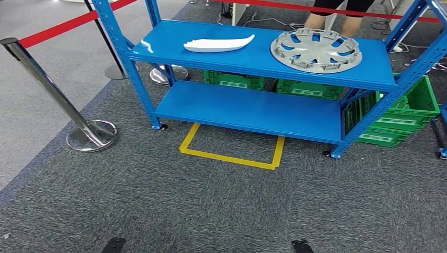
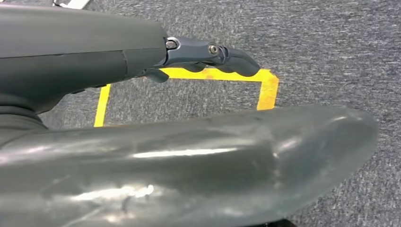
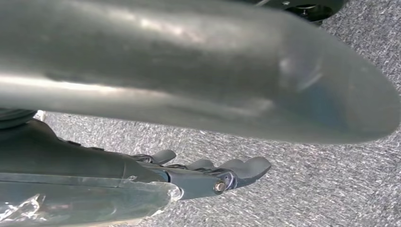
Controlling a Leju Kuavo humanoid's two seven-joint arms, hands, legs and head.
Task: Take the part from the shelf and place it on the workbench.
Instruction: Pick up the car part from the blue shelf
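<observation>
A white curved part (image 1: 219, 43) is being seen at upper centre, lying on the blue shelf (image 1: 174, 39) beside a grey wheel cover (image 1: 316, 50). Nothing is being held by the left hand (image 2: 208, 59) or right hand (image 3: 208, 175), fingers loosely extended.

left hand (image 2: 208, 56): dark blue-grey fingers, small silver screws
left thumb (image 2: 189, 165): thick, grey, glossy, rounded tip
right hand (image 3: 213, 177): dark fingers, silver screw
right thumb (image 3: 198, 66): broad, grey, shiny

Roped-off demo workshop: blue steel shelf (image 1: 253, 58), green crates (image 1: 406, 113), stanchion (image 1: 52, 92), floor tape (image 1: 232, 155)
</observation>
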